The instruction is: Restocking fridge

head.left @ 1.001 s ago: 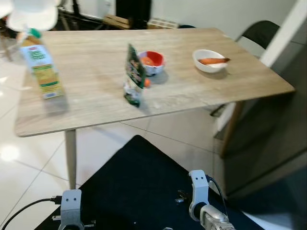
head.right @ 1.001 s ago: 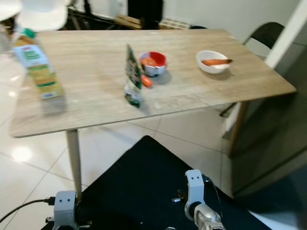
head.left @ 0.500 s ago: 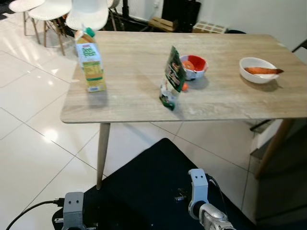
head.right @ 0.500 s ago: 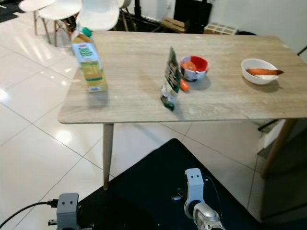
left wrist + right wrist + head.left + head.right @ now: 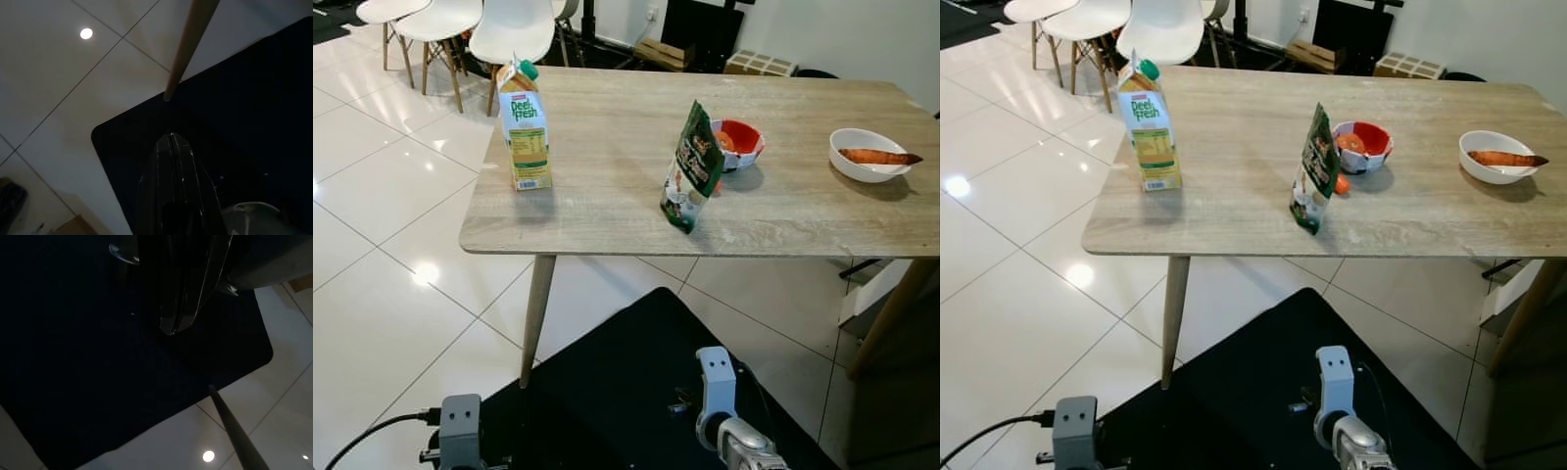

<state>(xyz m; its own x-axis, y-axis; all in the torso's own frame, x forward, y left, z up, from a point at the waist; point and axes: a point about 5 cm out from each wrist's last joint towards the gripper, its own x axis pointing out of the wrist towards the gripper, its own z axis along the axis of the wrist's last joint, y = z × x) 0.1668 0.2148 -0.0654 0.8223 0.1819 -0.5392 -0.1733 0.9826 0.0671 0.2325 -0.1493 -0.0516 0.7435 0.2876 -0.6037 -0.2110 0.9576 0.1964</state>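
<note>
Wood table [image 5: 607, 196] w/ tapered legs stands on white tile ahead. Juice carton [image 5: 525, 127] upright near the table's 9 o'clock edge. Green pouch [image 5: 690, 168] upright nr the front edge at centre; red bowl [image 5: 740, 145] just beyond it at 1 o'clock, a small orange item beside the bowl. White bowl [image 5: 869, 154] w/ a carrot at 3 o'clock, well apart. White chairs [image 5: 514, 29] at 11. Both arms hang idle over a black mat [image 5: 617, 392]: left gripper [image 5: 171, 139] clenched on nothing, right gripper [image 5: 172, 328] likewise pressed closed.
</note>
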